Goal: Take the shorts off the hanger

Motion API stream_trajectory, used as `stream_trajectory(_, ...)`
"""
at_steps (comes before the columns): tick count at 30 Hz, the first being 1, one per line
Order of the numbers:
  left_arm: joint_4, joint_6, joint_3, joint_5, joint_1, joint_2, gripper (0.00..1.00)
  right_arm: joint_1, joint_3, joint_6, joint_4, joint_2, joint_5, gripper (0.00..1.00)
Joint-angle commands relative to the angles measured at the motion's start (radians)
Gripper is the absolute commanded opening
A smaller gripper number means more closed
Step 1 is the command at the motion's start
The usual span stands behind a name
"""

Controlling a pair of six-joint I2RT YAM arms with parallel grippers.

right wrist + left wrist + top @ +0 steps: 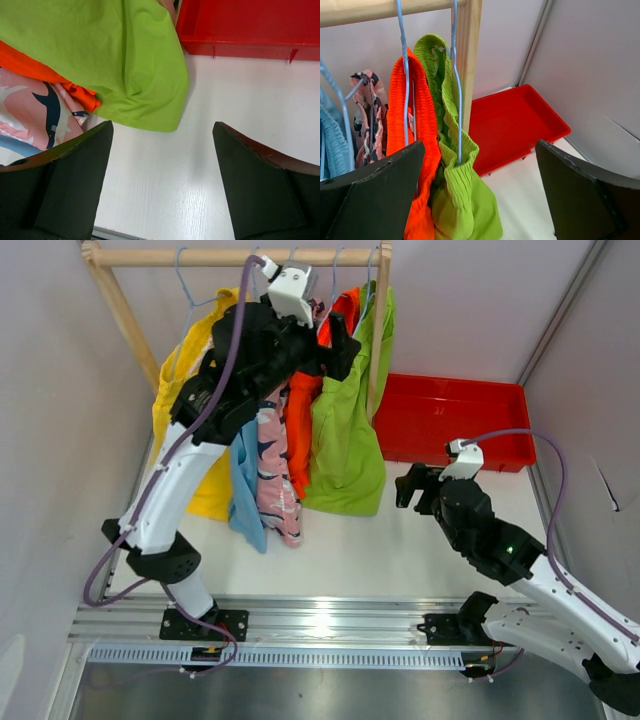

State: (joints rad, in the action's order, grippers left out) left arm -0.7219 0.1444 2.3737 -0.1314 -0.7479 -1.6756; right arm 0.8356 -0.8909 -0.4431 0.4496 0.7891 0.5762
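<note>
Five pairs of shorts hang on blue wire hangers [456,75] from a wooden rack [220,257] at the table's [400,540] far left corner. From left to right they are the yellow shorts [185,380], light blue shorts [245,490], pink patterned shorts [275,480], orange shorts [300,430] and lime green shorts [345,450]. The left gripper [480,144] is raised near the rail, its fingers [380,195] spread wide and empty, facing the orange and green waistbands. The right gripper [162,124] hovers well above the table near the green hem, its fingers [65,175] also wide apart and holding nothing. A red tray [450,420] sits in the far right corner.
</note>
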Motion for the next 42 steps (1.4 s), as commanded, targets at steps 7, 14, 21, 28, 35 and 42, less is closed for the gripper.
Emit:
stream_trajectory(7,0.128,-0.062,0.084,-0.088,0.028,-0.183,0.99,-0.003,0.078,-0.089,0.06,-0.131,0.042,0.87)
stream_trajectory(14,0.193,-0.029,0.108,-0.048,0.107,-0.262,0.98,-0.001,0.102,-0.109,0.115,-0.172,0.045,0.87)
stream_trajectory(21,0.22,-0.031,0.113,-0.047,0.113,-0.297,0.79,-0.001,0.138,-0.121,0.136,-0.206,0.056,0.87)
stream_trajectory(28,0.223,-0.025,0.111,-0.019,0.113,-0.306,0.51,-0.001,0.144,-0.123,0.143,-0.205,0.063,0.86)
stream_trajectory(35,0.211,-0.017,0.108,-0.001,0.113,-0.322,0.45,-0.001,0.144,-0.126,0.15,-0.215,0.073,0.86)
stream_trajectory(42,0.196,-0.016,0.107,0.038,0.113,-0.34,0.41,-0.003,0.15,-0.129,0.152,-0.225,0.074,0.86)
